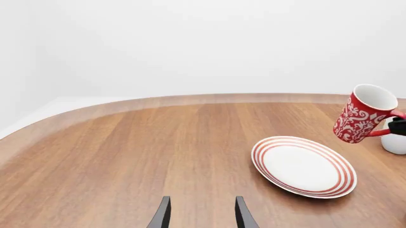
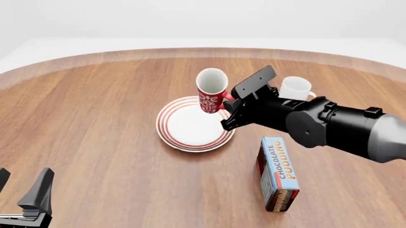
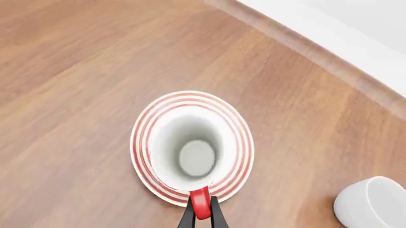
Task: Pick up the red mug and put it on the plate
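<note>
The red mug hangs in the air over the plate, held by the right claw.

The right claw is pinched on the mug's red handle, with a finger on each side of it. The mug is tilted a bit and is not touching the plate. From the right wrist view you look straight down into its white inside, with the plate's red rings all around it. The plate lies flat on the brown wooden table. A plain white mug stands just behind the right arm. A chocolate pudding box stands near the plate, on the right side. The left claw is low near the table, well away from the plate, with its fingers apart and nothing between them.
</note>
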Controlling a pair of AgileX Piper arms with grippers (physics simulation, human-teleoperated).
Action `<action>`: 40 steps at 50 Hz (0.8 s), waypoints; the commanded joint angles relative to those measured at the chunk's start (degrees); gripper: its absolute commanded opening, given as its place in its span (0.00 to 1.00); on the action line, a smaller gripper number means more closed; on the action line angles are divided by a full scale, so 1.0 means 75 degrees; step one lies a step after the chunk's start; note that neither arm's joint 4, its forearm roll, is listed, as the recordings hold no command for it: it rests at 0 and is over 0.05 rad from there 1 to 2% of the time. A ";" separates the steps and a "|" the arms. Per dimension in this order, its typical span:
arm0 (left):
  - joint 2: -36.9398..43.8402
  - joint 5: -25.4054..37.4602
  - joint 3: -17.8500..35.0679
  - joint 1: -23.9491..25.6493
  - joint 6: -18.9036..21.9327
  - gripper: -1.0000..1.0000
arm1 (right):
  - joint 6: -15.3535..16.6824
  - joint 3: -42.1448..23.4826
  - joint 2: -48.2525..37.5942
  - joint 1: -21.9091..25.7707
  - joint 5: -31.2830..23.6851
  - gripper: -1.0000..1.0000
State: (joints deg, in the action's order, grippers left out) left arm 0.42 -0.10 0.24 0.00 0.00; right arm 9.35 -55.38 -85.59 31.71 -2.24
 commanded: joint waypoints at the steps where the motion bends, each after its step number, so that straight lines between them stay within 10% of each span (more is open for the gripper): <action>1: 0.0000 0.0000 0.0000 0.0000 0.0000 1.00 | -0.0110 -0.0556 -0.0572 -0.0167 0.0093 0.00; 40: 0.0000 0.0000 0.0000 0.0000 0.0000 1.00 | -0.0650 -0.1922 -0.2372 -0.0581 0.0513 0.00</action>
State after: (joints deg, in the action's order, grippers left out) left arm 0.42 -0.10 0.24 0.00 0.00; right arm 5.41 -67.42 -100.90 27.33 1.21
